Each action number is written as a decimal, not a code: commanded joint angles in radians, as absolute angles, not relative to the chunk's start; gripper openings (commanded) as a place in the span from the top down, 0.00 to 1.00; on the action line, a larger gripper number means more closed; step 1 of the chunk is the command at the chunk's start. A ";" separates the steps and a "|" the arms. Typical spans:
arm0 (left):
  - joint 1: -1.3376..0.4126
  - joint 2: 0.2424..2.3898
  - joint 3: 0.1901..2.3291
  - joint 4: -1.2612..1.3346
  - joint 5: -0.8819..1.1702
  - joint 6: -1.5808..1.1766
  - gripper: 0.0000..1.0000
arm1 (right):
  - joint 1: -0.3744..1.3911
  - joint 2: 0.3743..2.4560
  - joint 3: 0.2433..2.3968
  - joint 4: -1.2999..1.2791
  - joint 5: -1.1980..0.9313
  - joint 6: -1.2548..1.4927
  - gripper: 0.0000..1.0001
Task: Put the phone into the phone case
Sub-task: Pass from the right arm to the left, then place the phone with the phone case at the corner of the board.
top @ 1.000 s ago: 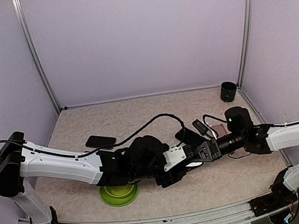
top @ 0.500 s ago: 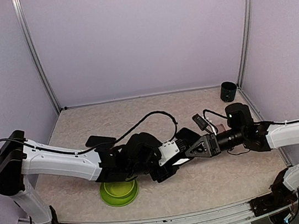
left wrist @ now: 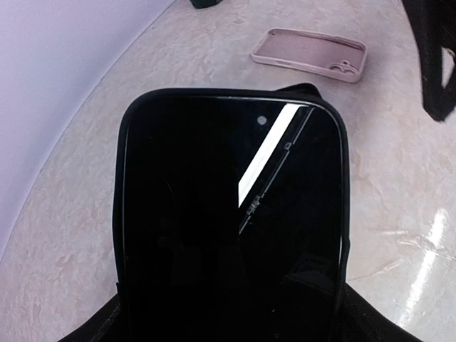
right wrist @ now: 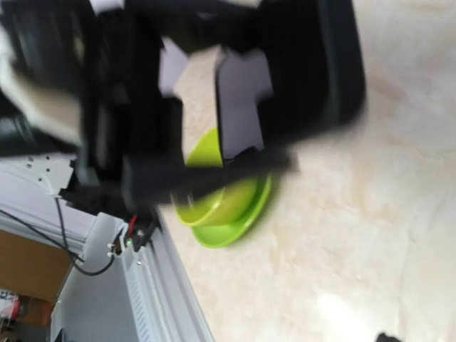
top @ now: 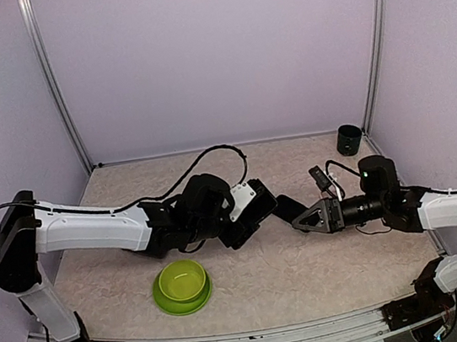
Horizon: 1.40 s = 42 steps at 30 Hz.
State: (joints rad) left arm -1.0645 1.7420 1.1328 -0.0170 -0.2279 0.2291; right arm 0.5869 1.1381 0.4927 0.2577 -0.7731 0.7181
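The black phone (left wrist: 228,228) fills the left wrist view, screen up with a white streak of reflection, and it is held clear of the table. My left gripper (top: 255,210) is shut on its near end across its width. In the top view the phone (top: 283,208) sticks out to the right of that gripper. My right gripper (top: 301,217) stands open just right of the phone's free end, with nothing between its fingers. The pink phone case (left wrist: 310,55) lies hollow side up on the table beyond the phone. The right wrist view is blurred.
A green bowl (top: 181,286) sits near the front edge, below the left arm, and shows again as the bowl (right wrist: 221,206) in the right wrist view. A black cup (top: 348,139) stands in the far right corner. The right arm (left wrist: 431,57) hangs at the left wrist view's right edge.
My right gripper has opened, let go of the phone and drawn back to the right. The left arm has carried the phone up and away from the bowl, toward the table's middle.
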 commanded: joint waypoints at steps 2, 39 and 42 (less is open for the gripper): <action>-0.958 1.758 1.215 0.003 -0.249 0.159 0.47 | 0.575 1.108 0.458 0.245 -0.727 0.699 0.12; -0.213 2.084 1.732 -0.359 -0.187 -0.027 0.46 | 0.573 1.005 0.368 0.257 -0.750 0.687 0.12; -0.181 2.117 1.755 -0.368 -0.196 -0.028 0.46 | 0.574 0.999 0.358 0.266 -0.760 0.689 0.12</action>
State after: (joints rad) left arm -0.2165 2.0933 1.6917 -0.3801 -0.1902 -0.0166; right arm 0.5827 1.0206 0.3767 0.2520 -0.7403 0.6991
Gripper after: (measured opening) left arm 0.796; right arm 0.881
